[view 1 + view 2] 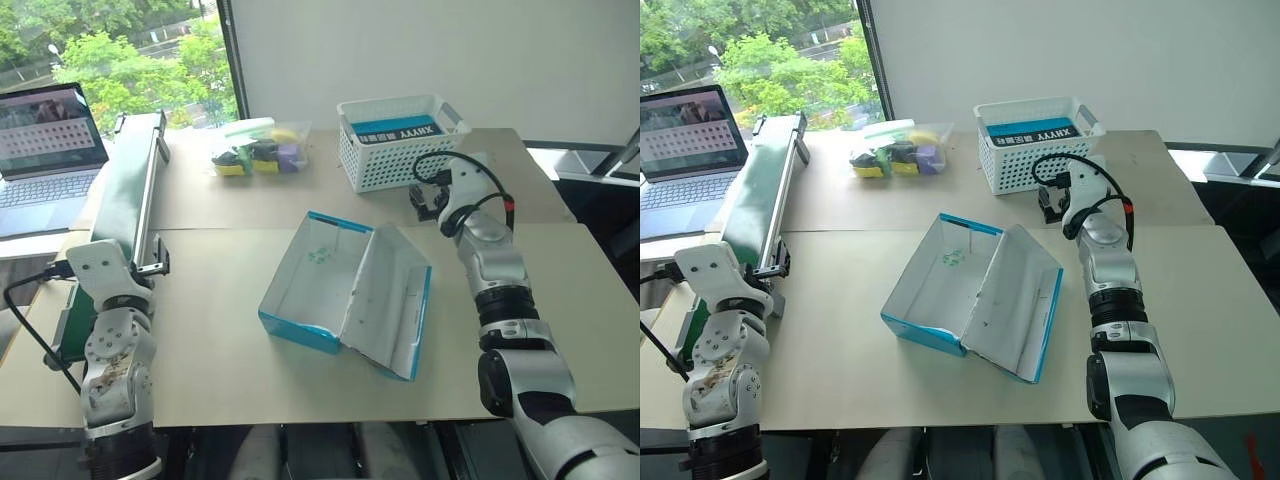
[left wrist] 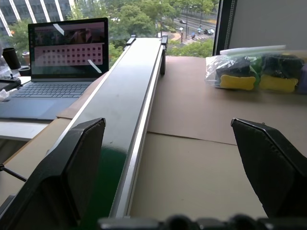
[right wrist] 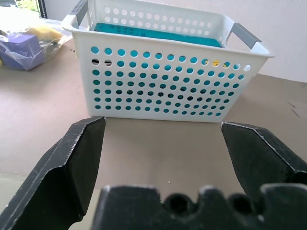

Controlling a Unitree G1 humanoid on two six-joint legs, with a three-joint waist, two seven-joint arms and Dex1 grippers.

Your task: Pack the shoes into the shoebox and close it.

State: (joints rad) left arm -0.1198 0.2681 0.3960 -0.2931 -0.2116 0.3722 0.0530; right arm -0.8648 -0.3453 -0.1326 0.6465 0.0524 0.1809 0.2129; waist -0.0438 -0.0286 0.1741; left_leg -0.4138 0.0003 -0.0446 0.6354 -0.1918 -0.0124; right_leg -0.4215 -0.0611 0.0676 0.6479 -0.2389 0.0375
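Shoebox [image 1: 345, 292] lies open and empty at worktop [image 1: 220, 360] centre, long axis running diagonally, lid flopped toward the right arm. Right end effector [image 3: 163, 143], jaws wide and empty, sits nearer but faces the white basket [image 3: 168, 72] beyond the box. Left end effector [image 2: 168, 158], also wide and empty, is well apart by the green rail [image 2: 122, 120]; I see no shoes.

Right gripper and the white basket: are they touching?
Apart. The right wrist view shows bare table between the open right gripper and the white basket.
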